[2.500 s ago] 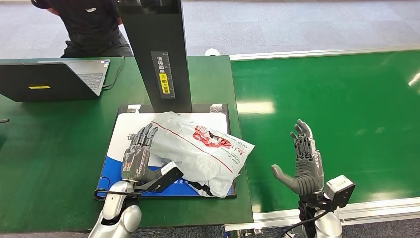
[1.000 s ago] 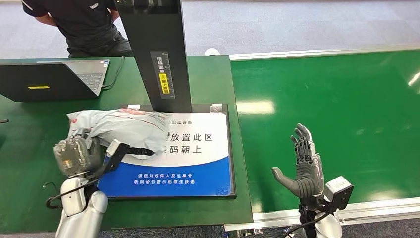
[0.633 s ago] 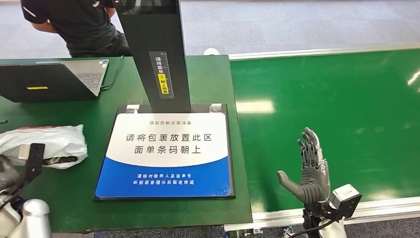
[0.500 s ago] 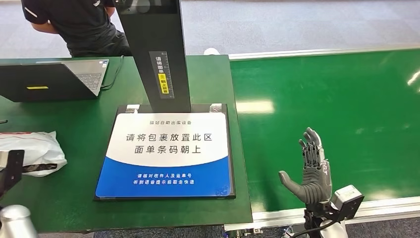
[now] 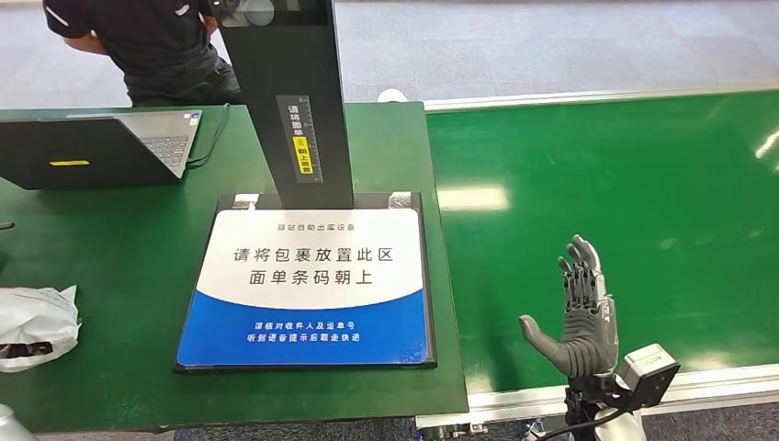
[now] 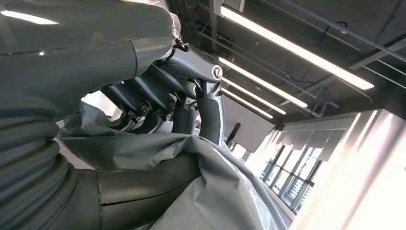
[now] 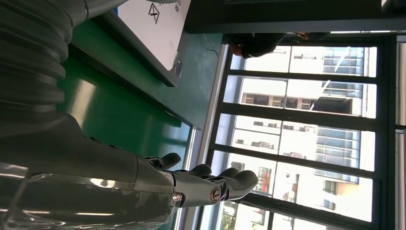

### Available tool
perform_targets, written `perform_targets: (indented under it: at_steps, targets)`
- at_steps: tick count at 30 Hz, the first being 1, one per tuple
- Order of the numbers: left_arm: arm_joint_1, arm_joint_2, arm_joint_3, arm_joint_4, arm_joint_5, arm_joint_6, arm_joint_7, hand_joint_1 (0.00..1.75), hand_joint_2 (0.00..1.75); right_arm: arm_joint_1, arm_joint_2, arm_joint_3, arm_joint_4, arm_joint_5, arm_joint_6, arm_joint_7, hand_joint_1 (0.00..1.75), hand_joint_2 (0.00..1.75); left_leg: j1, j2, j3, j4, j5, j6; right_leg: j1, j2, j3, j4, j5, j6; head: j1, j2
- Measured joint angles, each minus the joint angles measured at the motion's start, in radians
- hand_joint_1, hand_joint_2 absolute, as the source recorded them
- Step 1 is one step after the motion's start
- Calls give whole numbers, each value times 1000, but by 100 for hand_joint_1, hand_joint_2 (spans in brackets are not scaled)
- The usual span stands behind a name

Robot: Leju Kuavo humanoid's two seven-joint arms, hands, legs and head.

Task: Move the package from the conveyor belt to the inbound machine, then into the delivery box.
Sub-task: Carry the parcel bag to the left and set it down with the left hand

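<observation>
The package, a grey-white plastic mailer bag, shows at the far left edge of the head view, over the green table's front left part. In the left wrist view my left hand grips the grey bag, fingers curled over its folds. The inbound machine's scan pad, white and blue with printed text, lies bare below the black column. My right hand stands upright with fingers apart over the green conveyor belt, holding nothing; the right wrist view shows the same hand.
A laptop sits at the table's back left. A person in dark clothes is behind the table. The belt's metal frame runs along the near right edge.
My left hand has carried the package off the scan pad and leftward, almost out of the head view. The right hand has barely shifted.
</observation>
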Motion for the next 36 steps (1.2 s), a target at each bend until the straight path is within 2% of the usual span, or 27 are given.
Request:
perform_targets:
  at_steps: [1, 4, 10, 13, 15, 17, 19, 23, 24, 28, 30, 33, 36]
  targets:
    - [-5, -2, 10, -2, 4, 0, -25, 0, 175, 0, 0, 0, 0, 0, 0, 0, 0, 175, 0, 0, 0, 0, 0, 0, 0, 0, 0, 0, 0, 0, 0, 0]
    - [-26, -8, 46, -7, 42, 0, -102, 0, 175, 0, 0, -1, 0, 1, 0, 1, 0, 175, 0, 0, 0, 0, 0, 0, 0, 0, 0, 0, 0, 0, 0, 0]
    - [-38, -24, 29, 6, 63, -1, -58, 0, 175, 1, 0, -1, -1, 6, -4, 2, 0, 175, 0, 0, 1, 0, 0, 0, 0, 0, 1, 0, 0, 0, 0, 0]
    - [-35, -24, -16, 37, 43, -2, 31, 0, 175, -1, 0, 0, -3, -4, -17, 16, 0, 175, 0, 0, 1, 0, 0, 0, 0, 0, 1, 0, 0, 0, 0, 0]
    - [-21, -18, -75, 51, 39, -2, 131, 0, 175, -2, -1, 2, -4, -22, -40, 30, 0, 175, 0, 1, 2, 0, 0, 0, 0, 1, 1, 0, 0, -1, -1, 0]
    - [-12, -16, -137, 56, 12, -2, 179, 0, 175, -2, -1, 3, -5, -29, -52, 26, 0, 175, 0, 0, 1, 0, 0, 0, 0, 0, 1, 0, 0, 0, -3, 0]
    - [-16, -20, -167, 55, -6, -1, 139, 0, 175, -4, -1, 3, -5, -29, -51, 23, 0, 175, 0, -1, 1, 0, 0, 0, 0, 0, 1, 1, 0, -1, -3, 0]
    - [-45, -44, -150, 37, 101, -1, -84, 0, 175, -7, 0, 2, -5, -26, -39, 23, 0, 175, 0, 1, 1, 0, 0, 0, 0, 1, 1, 1, 1, -1, -3, 0]
    - [-51, -51, -145, 33, 150, -1, -118, 0, 175, -7, 1, 2, -5, -25, -35, 23, 0, 175, 0, 1, 2, 0, 0, 0, 0, 1, 1, 1, 1, -1, -3, 0]
    - [-42, -74, -170, 16, 412, -7, -143, 0, 175, -8, 2, 1, -4, -21, -22, 23, 0, 175, 0, 1, 2, 0, 0, 0, 0, 1, 1, 1, 1, -1, -3, 0]
    - [-22, -78, -227, 14, 594, -72, -131, 0, 175, -8, 2, 1, -3, -20, -18, 21, 0, 175, 0, 1, 2, 0, 0, 0, 0, 1, 1, 0, 1, -1, -3, 0]
    - [15, -79, -360, 17, 838, -283, -89, 0, 175, -10, 2, 1, 3, -19, -17, 16, 0, 175, 0, 0, 1, 0, 0, 0, 0, 0, 1, 0, 1, -1, -3, 0]
    - [45, -79, -491, 23, 972, -467, -60, 0, 175, -15, 2, 1, 11, -20, -15, 10, 0, 175, 0, 1, 1, 0, 0, -1, 0, 1, 1, 1, 2, -2, -3, 0]
